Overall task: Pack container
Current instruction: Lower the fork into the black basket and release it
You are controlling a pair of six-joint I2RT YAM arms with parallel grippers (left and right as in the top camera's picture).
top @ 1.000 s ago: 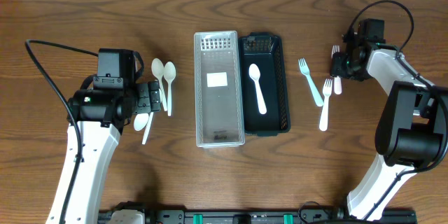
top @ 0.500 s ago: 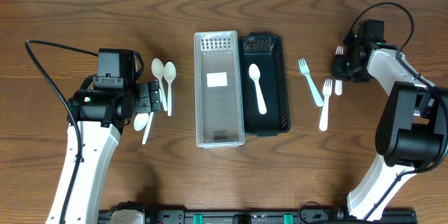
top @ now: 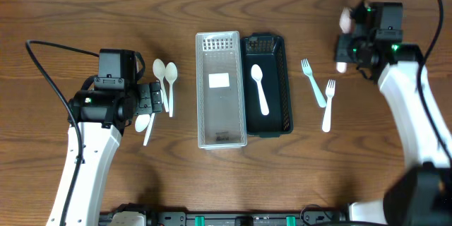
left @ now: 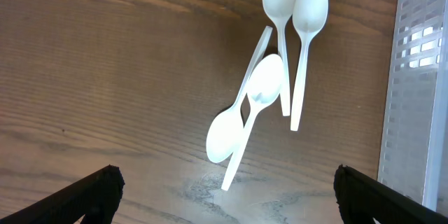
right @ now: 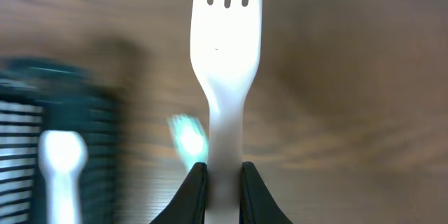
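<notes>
We start at the black basket (top: 269, 85) in the middle of the table (top: 70, 7); one white spoon (top: 260, 88) lies inside it, bowl toward the far end; the clear white tray (top: 221, 92) sits touching the basket's left wall, and we see only a pale label on its floor; just to the right of the basket a light blue fork (top: 313, 82) lies on the wood, and a white fork (top: 328, 104) lies beside that, a little further from the basket; further right and toward the far edge, the right gripper (top: 351, 46) is clenched on the handle of a pale fork (right: 225, 56), tines pointing away from the fingers (right: 192, 189); the wrist view is blurred, with the basket smeared at its left side; well to the left of the basket, beyond the tray, four white spoons lie together: two side by side (left: 280, 0) (left: 310, 7) and two lying head to tail below them (left: 264, 87) (left: 225, 136); furthest from the basket, the left gripper (left: 224, 194) stands spread wide and holds nothing, hovering over the head-to-tail pair.
</notes>
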